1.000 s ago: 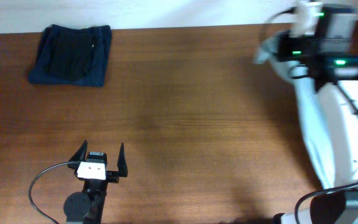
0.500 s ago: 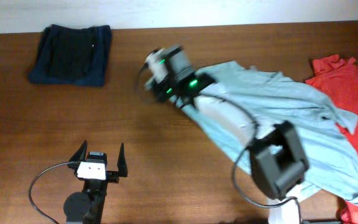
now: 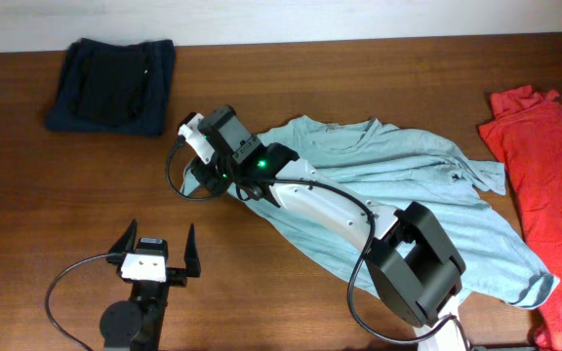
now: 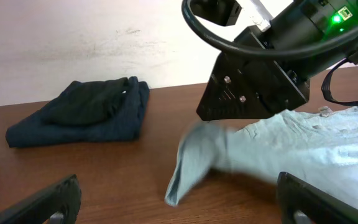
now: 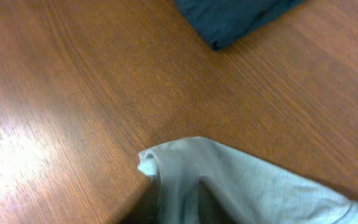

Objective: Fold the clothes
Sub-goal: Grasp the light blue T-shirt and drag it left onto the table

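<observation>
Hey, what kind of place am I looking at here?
Probably a robot lab bench: a left arm and right arm at a wooden table by a pale wall, with a pale grey-blue T-shirt, red T-shirt and navy garment.

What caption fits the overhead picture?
Right gripper lets go of the pale blue T-shirt's sleeve; navy garment lies folded beyond.

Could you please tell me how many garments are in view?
3: navy garment far left, pale blue T-shirt mid-table, red T-shirt cut off at right edge. More may lie off-frame.
</observation>
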